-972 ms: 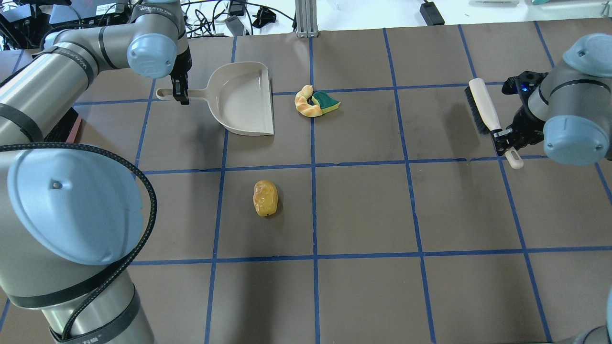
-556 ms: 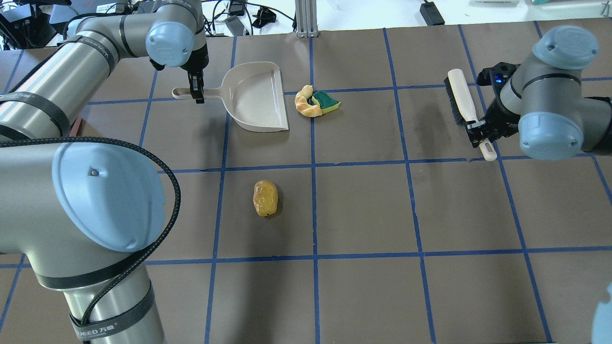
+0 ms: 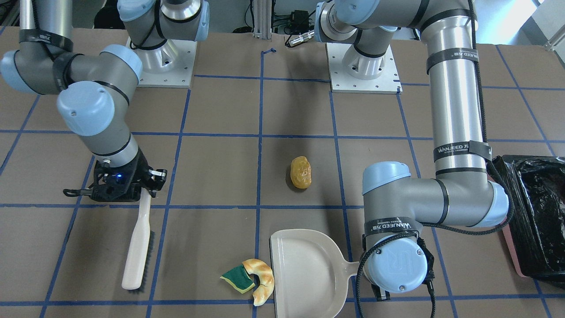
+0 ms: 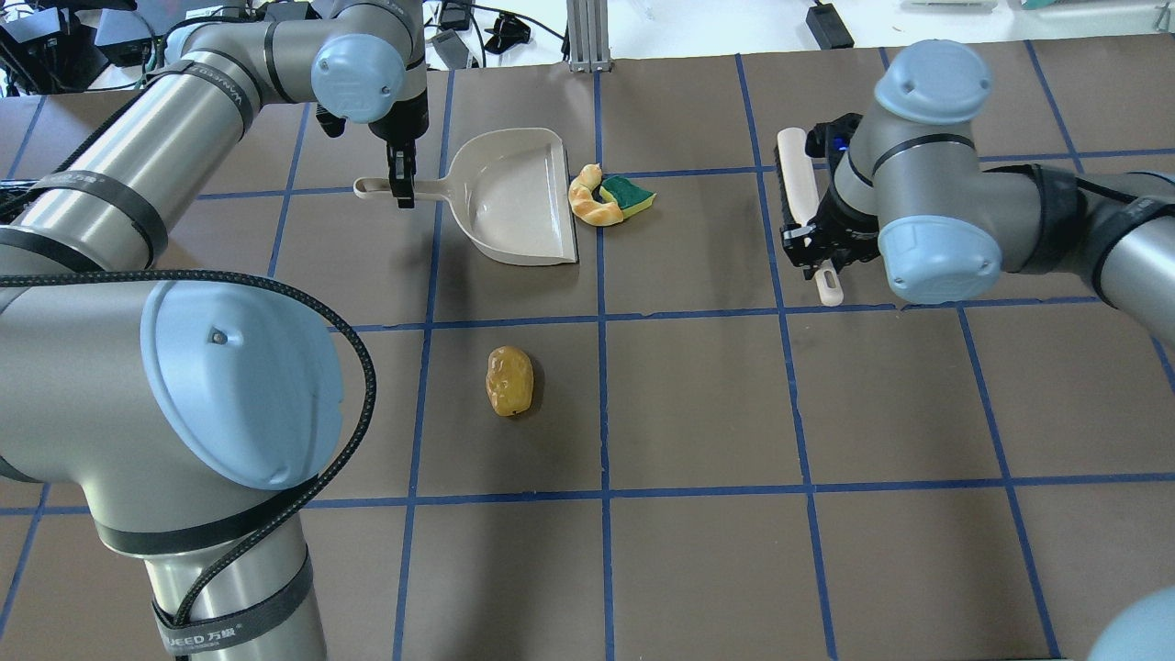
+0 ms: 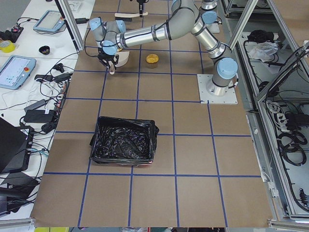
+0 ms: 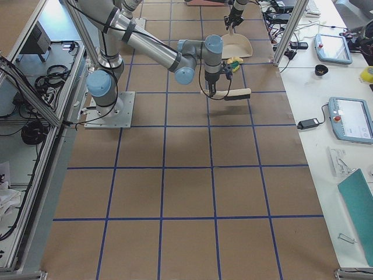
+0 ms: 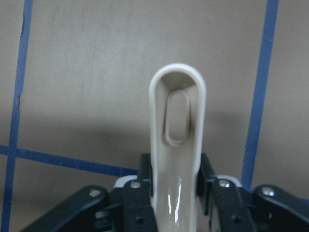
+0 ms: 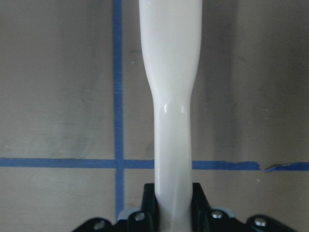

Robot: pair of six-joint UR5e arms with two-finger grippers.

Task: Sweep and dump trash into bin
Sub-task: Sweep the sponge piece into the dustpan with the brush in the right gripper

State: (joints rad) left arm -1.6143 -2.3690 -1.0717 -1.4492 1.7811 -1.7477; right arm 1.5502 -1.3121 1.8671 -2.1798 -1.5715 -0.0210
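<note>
We are looking at a brown tabletop (image 4: 698, 404) that is carrying a grid of blue tape lines (image 4: 604, 413). A lumpy yellow potato piece (image 4: 509, 380) is lying alone near its middle. Farther from the robot, a croissant piece (image 4: 587, 197) and a green-and-yellow sponge wedge (image 4: 630, 195) are lying against each other, the croissant touching the open lip of a cream dustpan (image 4: 514, 197). A black-lined pink bin (image 5: 126, 121) is standing towards the robot's left end.

Silver tube arms (image 4: 184, 119), light blue round caps (image 4: 932, 78). Black cable (image 4: 373, 397) runs back from the left claw (image 4: 401, 191); blue light (image 3: 118, 177) glows behind the right claw (image 3: 145, 189).
</note>
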